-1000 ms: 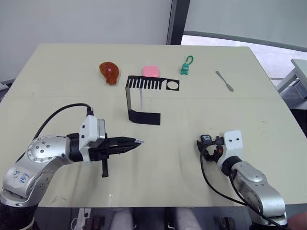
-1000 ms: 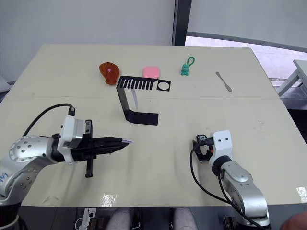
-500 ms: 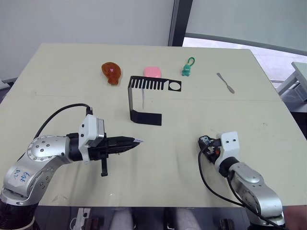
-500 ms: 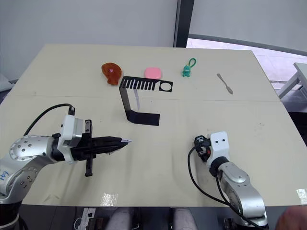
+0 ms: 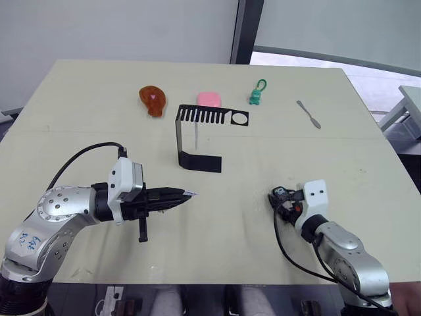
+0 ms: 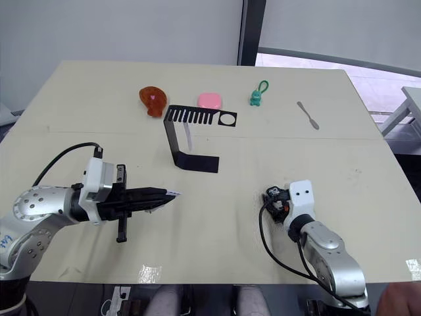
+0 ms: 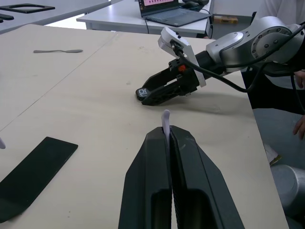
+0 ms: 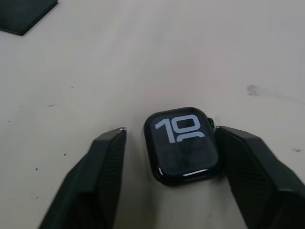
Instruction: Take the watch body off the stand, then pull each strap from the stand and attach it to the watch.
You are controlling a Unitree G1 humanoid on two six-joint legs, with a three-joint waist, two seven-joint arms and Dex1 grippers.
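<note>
The watch body (image 8: 183,145) lies flat on the table, screen up, between the spread fingers of my right gripper (image 8: 170,132); it touches one finger (image 8: 248,162) and stands apart from the other. In the left eye view that gripper (image 5: 281,197) rests low at the front right. My left gripper (image 5: 186,195) is shut on a pale strap whose tip (image 7: 165,116) sticks out past the fingertips, pointing toward the watch body (image 7: 142,92). The black stand (image 5: 197,135) stands mid-table, with another whitish strap (image 5: 195,135) hanging from its slotted top.
Along the far side lie an orange-brown drumstick toy (image 5: 151,100), a pink block (image 5: 209,99), a green keychain figure (image 5: 255,92) and a grey spatula (image 5: 308,113). Beyond the table the left wrist view shows a laptop (image 7: 174,12) and a person's hand (image 7: 299,126).
The camera shifted a little at first. My right gripper has eased slightly to the left around the watch body. The left arm and its strap have stayed still.
</note>
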